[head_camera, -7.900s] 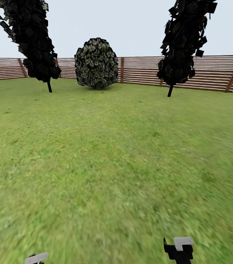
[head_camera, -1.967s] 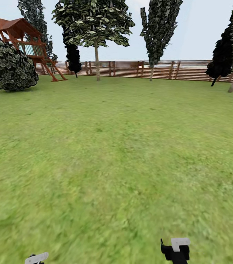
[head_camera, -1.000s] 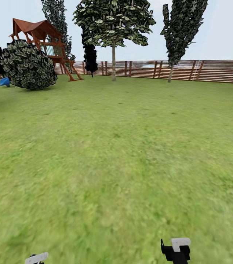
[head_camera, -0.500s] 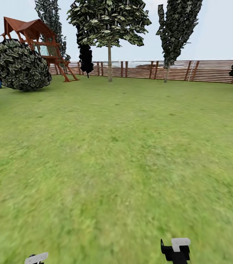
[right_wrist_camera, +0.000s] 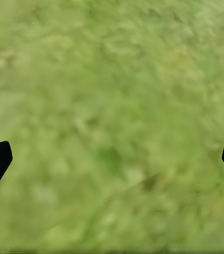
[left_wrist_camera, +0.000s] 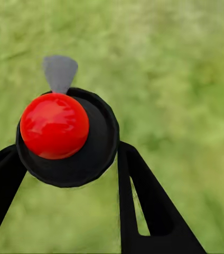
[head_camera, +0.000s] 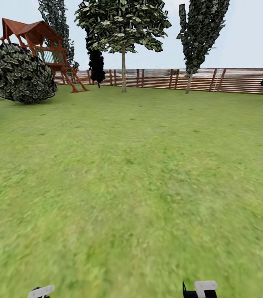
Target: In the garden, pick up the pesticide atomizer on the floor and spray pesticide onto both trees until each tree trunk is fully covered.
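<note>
With the sprayer (left_wrist_camera: 64, 132) clamped in my left gripper (left_wrist_camera: 70, 174) and my right gripper (right_wrist_camera: 112, 159) wide open and empty, I judge I'm mid-carry and must next cross the lawn (head_camera: 139, 174) toward the tree (head_camera: 123, 74) at twelve o'clock.

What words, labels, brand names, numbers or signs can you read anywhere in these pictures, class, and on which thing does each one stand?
None: no text can be read in any view.
The atomizer between the left gripper's fingers shows a plain red cap and black body, no label.
The play tower, fence and lawn carry no sign.
The right gripper has plain black fingertips.
</note>
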Motion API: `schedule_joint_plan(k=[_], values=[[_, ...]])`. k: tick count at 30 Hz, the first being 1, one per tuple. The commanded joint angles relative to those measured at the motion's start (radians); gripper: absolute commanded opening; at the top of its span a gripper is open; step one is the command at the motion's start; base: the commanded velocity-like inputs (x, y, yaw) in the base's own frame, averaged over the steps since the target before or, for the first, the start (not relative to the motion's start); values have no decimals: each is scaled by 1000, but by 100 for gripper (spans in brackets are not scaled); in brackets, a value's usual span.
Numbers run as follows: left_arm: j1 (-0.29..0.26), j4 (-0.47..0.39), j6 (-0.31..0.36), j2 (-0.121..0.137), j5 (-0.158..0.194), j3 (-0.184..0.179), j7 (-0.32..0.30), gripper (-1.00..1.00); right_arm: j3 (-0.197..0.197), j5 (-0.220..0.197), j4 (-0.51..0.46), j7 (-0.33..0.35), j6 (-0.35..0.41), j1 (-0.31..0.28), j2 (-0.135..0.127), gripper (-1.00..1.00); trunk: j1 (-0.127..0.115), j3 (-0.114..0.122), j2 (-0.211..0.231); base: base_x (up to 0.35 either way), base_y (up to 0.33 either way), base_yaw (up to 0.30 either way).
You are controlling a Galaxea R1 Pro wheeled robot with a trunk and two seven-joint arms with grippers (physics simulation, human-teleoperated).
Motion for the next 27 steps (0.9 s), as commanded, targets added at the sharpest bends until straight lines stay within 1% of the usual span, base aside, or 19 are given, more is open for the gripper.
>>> schedule_joint_plan(k=[1, 27], values=[[-1, 1, -4, 0, -11, 8, 0, -100, -4, 11, 1, -6, -2, 7, 0, 100, 0, -1, 0, 339, 0, 0], [-1, 1, -4, -2, -9, 7, 0, -100, -4, 11, 1, -6, -2, 12, 0, 100, 0, -1, 0, 338, 0, 0]])
